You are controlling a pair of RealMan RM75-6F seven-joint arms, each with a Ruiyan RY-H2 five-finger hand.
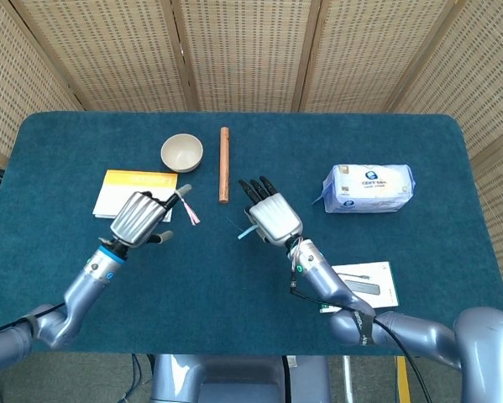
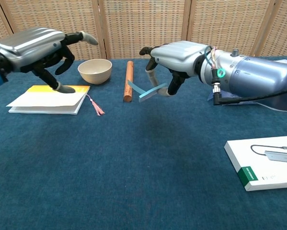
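My right hand (image 1: 270, 218) (image 2: 174, 54) is raised over the middle of the table and pinches a light blue paper strip (image 1: 244, 231) (image 2: 145, 91), which sticks out to its left. The strip hangs close to the near end of a wooden rod (image 1: 224, 164) (image 2: 129, 86). Half open and holding nothing, my left hand (image 1: 142, 217) (image 2: 35, 45) hovers over the right part of a yellow-covered book (image 1: 117, 191) (image 2: 47, 99). A pink tassel (image 1: 189, 212) (image 2: 94, 106) trails from the book's right edge.
A beige bowl (image 1: 182, 153) (image 2: 95, 70) stands behind the book, left of the rod. A blue and white tissue pack (image 1: 369, 188) lies at the right. A flat white box (image 1: 364, 285) (image 2: 265, 163) lies near the front right. Blue cloth covers the table (image 1: 234, 285).
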